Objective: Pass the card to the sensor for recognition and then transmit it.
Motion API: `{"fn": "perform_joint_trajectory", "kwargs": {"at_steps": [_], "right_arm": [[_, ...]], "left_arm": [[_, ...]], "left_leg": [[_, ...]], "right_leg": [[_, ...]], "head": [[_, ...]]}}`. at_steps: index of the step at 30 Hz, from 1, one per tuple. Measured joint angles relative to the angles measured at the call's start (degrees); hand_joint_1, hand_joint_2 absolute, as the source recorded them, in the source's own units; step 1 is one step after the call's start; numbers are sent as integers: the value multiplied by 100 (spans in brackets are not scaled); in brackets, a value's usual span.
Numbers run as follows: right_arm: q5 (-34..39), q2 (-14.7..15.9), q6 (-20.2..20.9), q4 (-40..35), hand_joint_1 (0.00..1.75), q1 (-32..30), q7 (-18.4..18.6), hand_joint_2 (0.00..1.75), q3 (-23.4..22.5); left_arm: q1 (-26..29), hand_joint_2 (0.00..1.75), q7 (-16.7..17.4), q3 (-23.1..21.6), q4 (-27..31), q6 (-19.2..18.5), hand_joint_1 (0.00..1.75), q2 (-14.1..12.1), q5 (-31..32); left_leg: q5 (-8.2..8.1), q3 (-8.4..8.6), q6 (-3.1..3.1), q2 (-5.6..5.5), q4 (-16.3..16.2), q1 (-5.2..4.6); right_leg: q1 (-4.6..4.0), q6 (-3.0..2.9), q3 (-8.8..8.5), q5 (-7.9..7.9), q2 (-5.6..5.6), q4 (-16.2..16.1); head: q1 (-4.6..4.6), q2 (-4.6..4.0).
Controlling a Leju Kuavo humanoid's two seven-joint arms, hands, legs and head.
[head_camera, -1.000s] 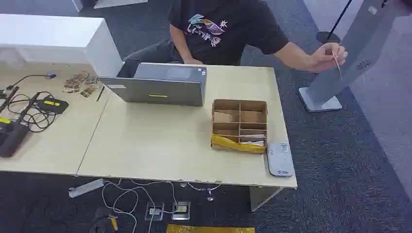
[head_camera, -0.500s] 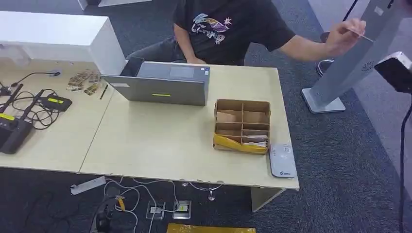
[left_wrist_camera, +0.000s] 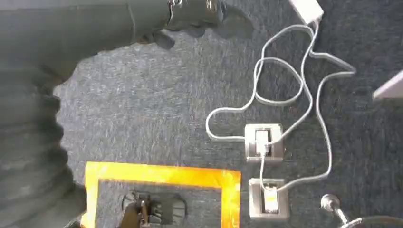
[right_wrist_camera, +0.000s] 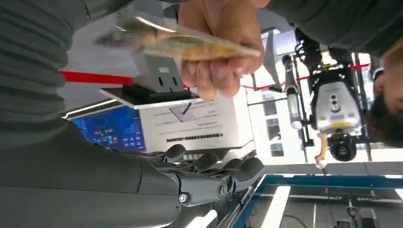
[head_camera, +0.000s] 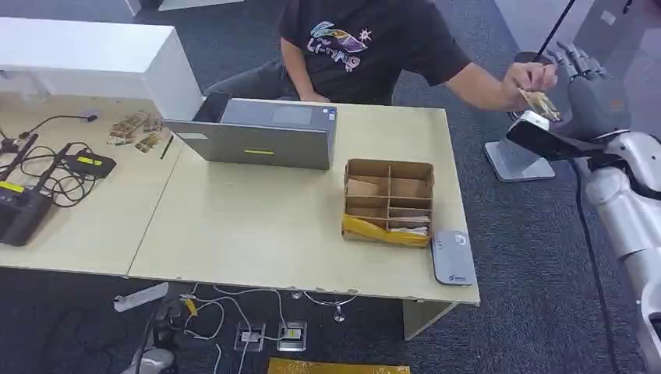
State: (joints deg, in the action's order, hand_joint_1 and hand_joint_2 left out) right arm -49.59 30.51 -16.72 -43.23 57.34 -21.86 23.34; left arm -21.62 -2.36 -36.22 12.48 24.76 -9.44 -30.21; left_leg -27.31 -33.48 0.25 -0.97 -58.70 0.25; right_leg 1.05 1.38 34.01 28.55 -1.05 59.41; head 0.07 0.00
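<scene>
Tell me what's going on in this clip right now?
A seated person in a dark printed T-shirt reaches out past the light wooden table and holds a thin tan card out to the robot's raised right hand. That hand is open beside the card, fingers extended, not yet holding it. The grey stand-mounted sensor kiosk stands just behind. The left hand hangs low over the carpet.

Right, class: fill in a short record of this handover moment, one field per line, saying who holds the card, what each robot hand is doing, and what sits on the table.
card holder: person's hand pinches the card
right hand: raised beside the card, fingers apart, holding nothing
left hand: hangs over the carpet, fingers extended
table: laptop, divided cardboard box, grey card reader
</scene>
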Motion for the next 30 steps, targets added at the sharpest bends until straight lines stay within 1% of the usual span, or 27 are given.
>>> {"fn": "perform_joint_trajectory", "kwargs": {"at_steps": [3,9,10,11,12,13,14,15,16,17,30], "right_arm": [[9,-135,-17,107,0,77,15,175,177],[39,-326,-55,289,0,171,57,175,418],[46,-350,-61,321,5,186,57,175,448],[52,-376,-65,356,68,205,57,175,487],[63,-398,-66,389,93,224,57,175,518],[81,-420,-63,423,66,243,57,175,540],[98,-435,-63,452,59,264,57,175,566],[118,-446,-66,481,119,279,57,175,586],[149,-466,-70,527,168,291,55,175,604],[164,-474,-77,549,175,297,55,175,621],[264,-555,-160,737,175,346,53,175,761]], "left_arm": [[-30,175,70,-2,0,17,0,-44,-15],[-43,175,70,-2,0,39,0,-109,-57],[-44,175,70,-2,0,39,0,-120,-59],[-45,175,70,-2,0,39,0,-127,-59],[-45,175,70,-2,0,42,0,-138,-61],[-46,175,70,-2,0,42,0,-140,-63],[-46,175,68,-2,0,42,0,-153,-63],[-46,175,66,-2,0,42,0,-155,-65],[-46,175,59,-2,0,44,0,-166,-66],[-46,175,55,-2,0,46,0,-168,-70],[-49,175,55,-2,0,46,0,-199,-44]], "left_leg": [[8,-4,-10,-18,0,3],[16,-4,-12,-18,0,7],[17,-4,-12,-18,0,7],[18,-4,-11,-18,0,7],[20,-4,-11,-18,0,7],[20,-4,-12,-18,0,7],[20,-4,-12,-18,0,7],[20,-4,-12,-18,0,7],[21,-4,-12,-18,0,7],[21,-4,-12,-18,0,7],[22,-3,-14,-18,0,7]], "right_leg": [[-2,0,0,0,-18,0],[-7,-10,0,-9,-18,0],[-7,-10,0,-10,-18,0],[-7,-9,0,-11,-18,0],[-7,-9,0,-11,-18,0],[-7,-9,0,-12,-18,0],[-7,-9,0,-12,-18,0],[-7,-9,0,-12,-18,0],[-7,-9,0,-13,-18,0],[-7,-9,0,-13,-18,0],[-7,-9,2,-14,-17,-1]], "head": [[2,0],[4,0],[2,0],[4,0],[2,0],[6,0],[0,0],[2,0],[2,0],[2,0],[2,0]]}}
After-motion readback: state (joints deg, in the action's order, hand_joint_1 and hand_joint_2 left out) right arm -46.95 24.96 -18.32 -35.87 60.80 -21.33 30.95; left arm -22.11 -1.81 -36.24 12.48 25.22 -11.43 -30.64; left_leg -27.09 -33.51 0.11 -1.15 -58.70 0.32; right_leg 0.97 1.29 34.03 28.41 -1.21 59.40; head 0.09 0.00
